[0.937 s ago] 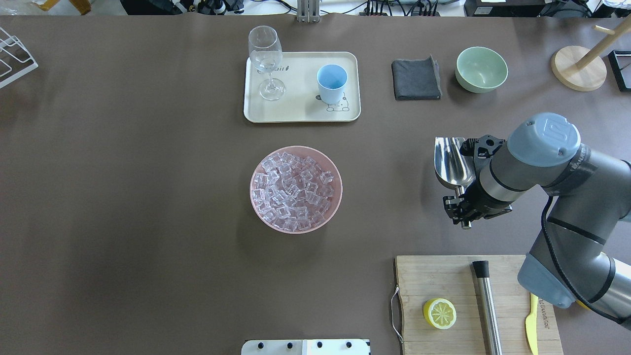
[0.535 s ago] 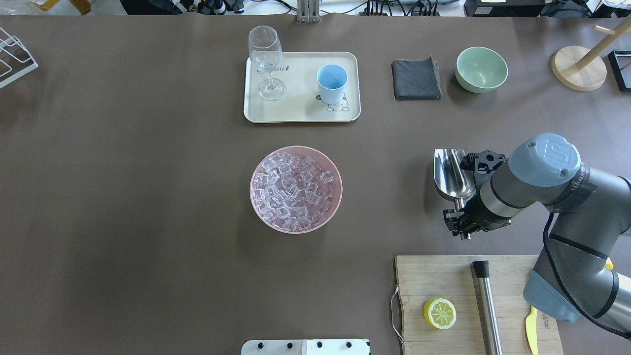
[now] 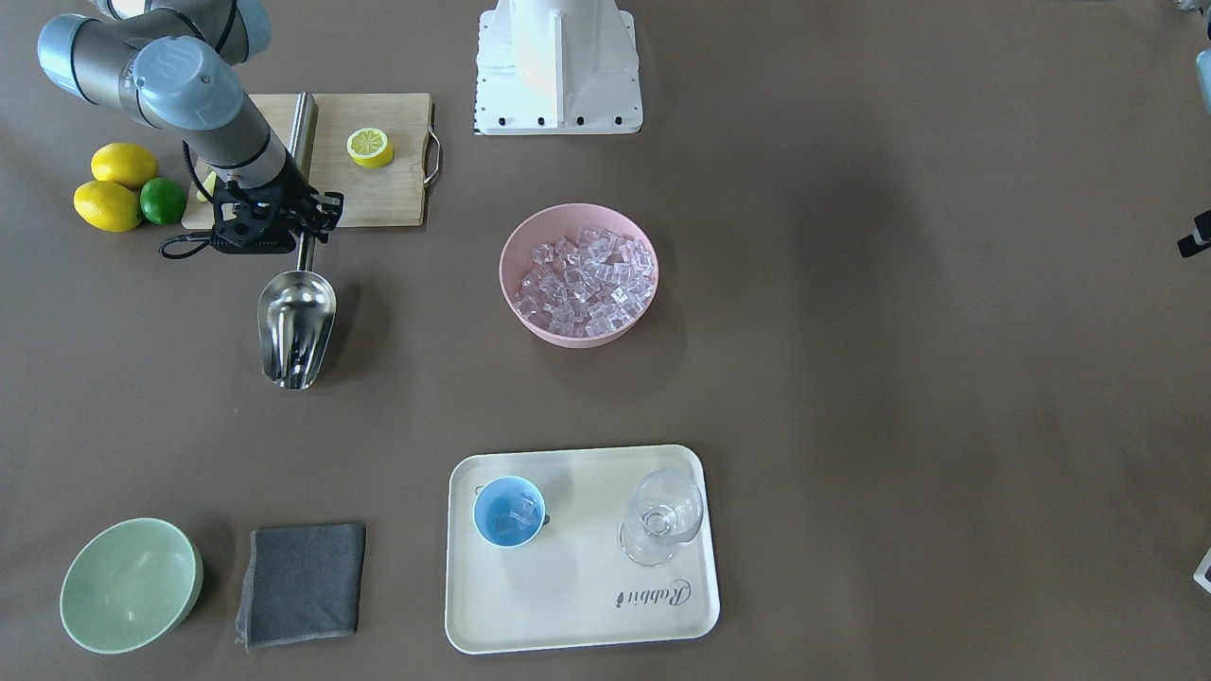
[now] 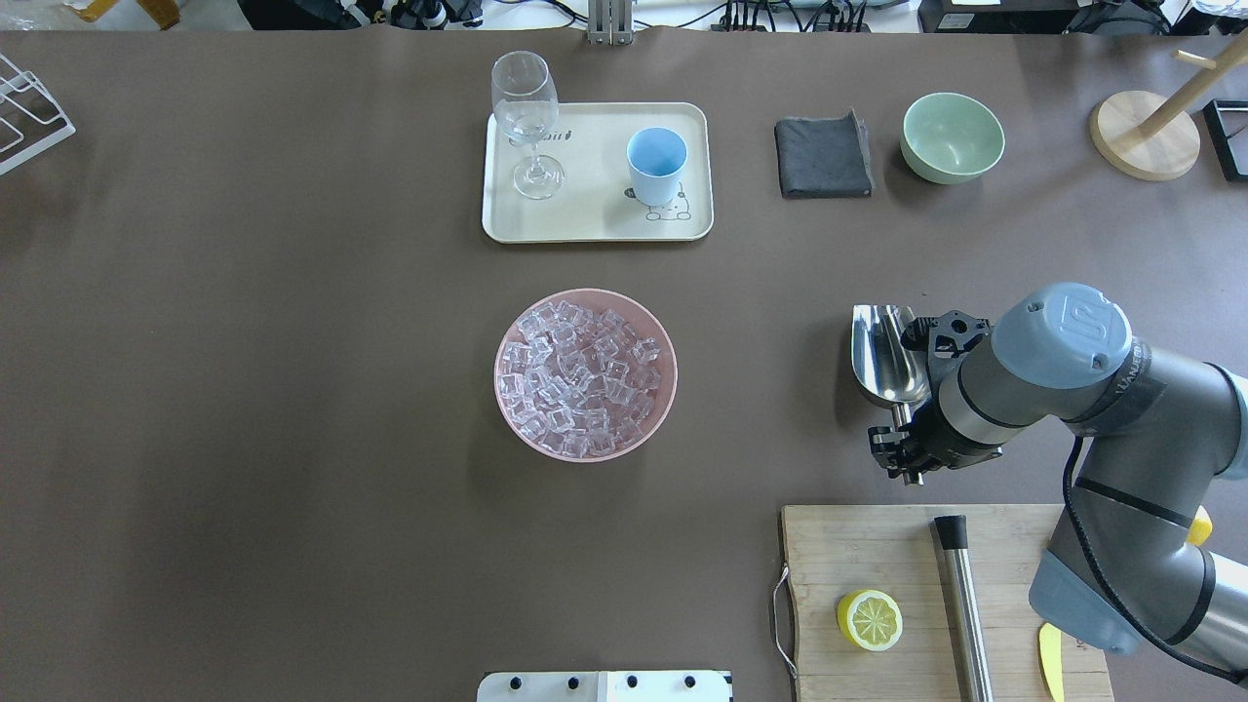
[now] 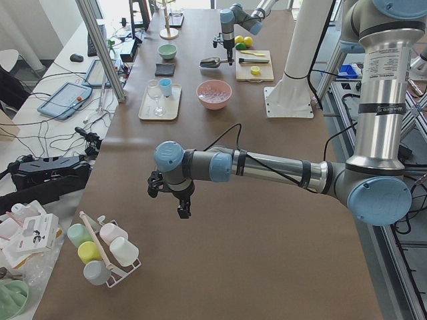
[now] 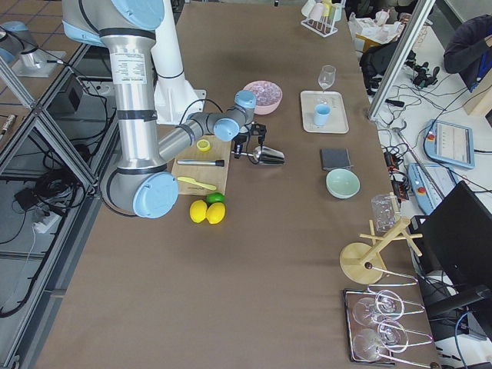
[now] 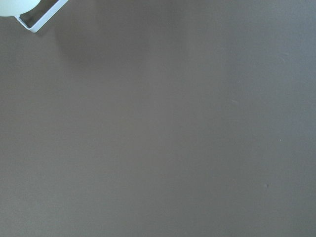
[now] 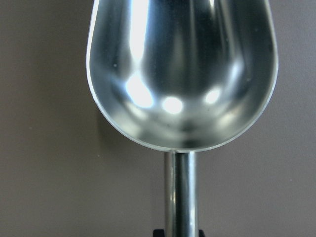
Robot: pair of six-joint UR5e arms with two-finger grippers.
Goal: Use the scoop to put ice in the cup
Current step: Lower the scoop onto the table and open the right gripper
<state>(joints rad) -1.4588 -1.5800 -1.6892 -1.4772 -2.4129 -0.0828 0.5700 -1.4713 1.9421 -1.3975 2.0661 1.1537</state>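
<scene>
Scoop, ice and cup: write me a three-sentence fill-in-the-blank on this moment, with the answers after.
The scoop, gripped by its handle in the right pincer, is ____ of ice. The heap of ice lies in the ____ bowl. The cup stands on the tray beside a stemmed ____.
Missing words: empty; pink; glass.

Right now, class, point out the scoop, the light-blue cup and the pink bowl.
scoop [image 3: 296,326], exterior front-facing view, inside of its trough.
light-blue cup [image 4: 656,154], overhead exterior view, its inner wall.
pink bowl [image 3: 579,341], exterior front-facing view, its outer near wall.
</scene>
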